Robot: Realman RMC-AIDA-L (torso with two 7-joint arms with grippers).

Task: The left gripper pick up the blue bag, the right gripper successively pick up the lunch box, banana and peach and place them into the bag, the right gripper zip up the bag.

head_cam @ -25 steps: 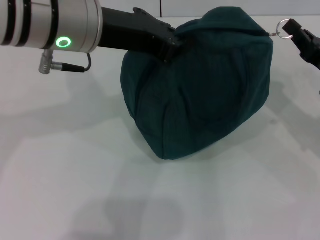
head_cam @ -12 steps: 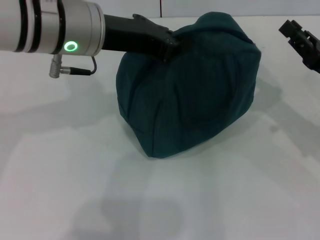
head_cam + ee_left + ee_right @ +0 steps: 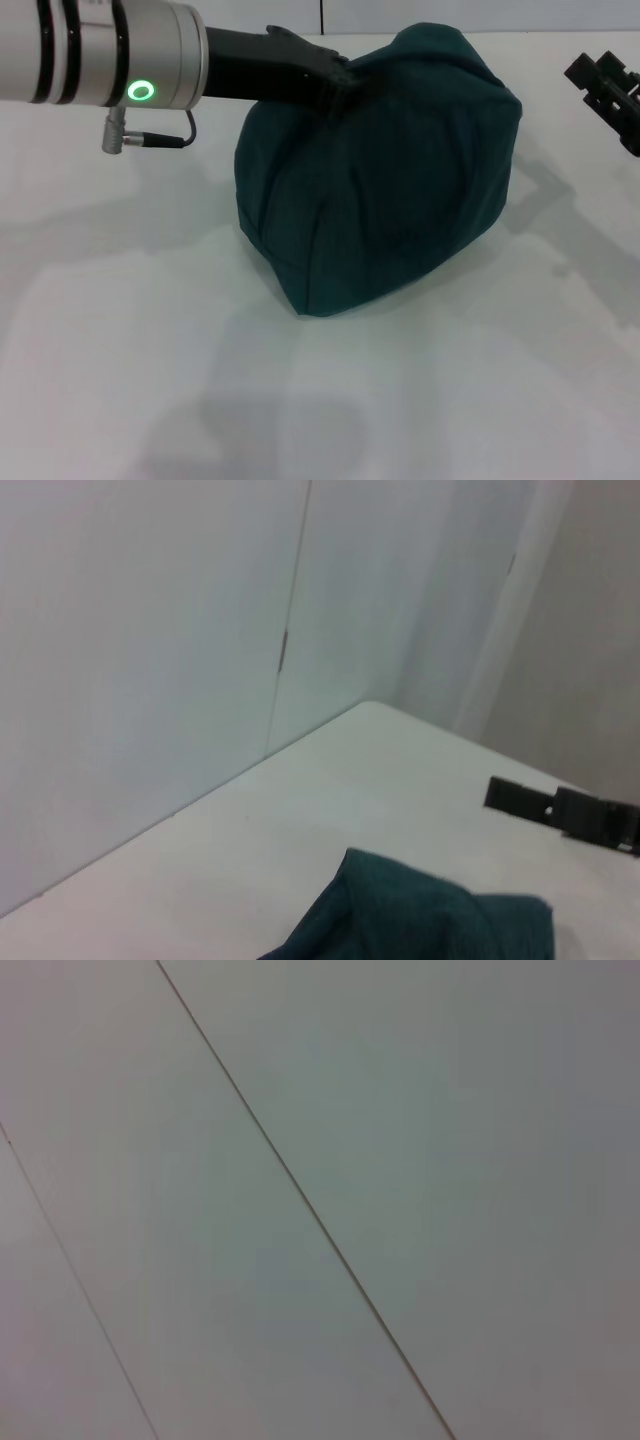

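Where the left claw (image 3: pixel 340 82) met fabric, gripped a fold at the upper left of the blue bag (image 3: pixel 385 170), black fingers clenched into the cloth. Reached in from the left edge of the head view on a silver arm segment with a lit green ring (image 3: pixel 139 92), a small cable plug hanging just beneath. Sat as a rounded, closed-looking mound near the middle of the white counter (image 3: pixel 150 330), narrower at the near bottom edge, broader toward the top, with soft vertical creases across the front. Showed no zipper pull, handles or logo from this side. Cast a pale shadow on the counter to the right of the mound.

Hung at the far right edge of the head view, the right claw (image 3: pixel 605 82), black, well apart from the bag and touching nothing; could not tell whether its fingers were parted or closed.

Caught, from the left wrist camera, only a teal corner of the bag (image 3: pixel 420 920) at the lower frame, the counter (image 3: pixel 300 810) running back to pale wall panels (image 3: pixel 150 630), and the right claw (image 3: pixel 560 810) as a dark bar farther off above the surface. Gave, from the right wrist camera, nothing but a pale panelled surface (image 3: pixel 400 1110) crossed by thin seams.
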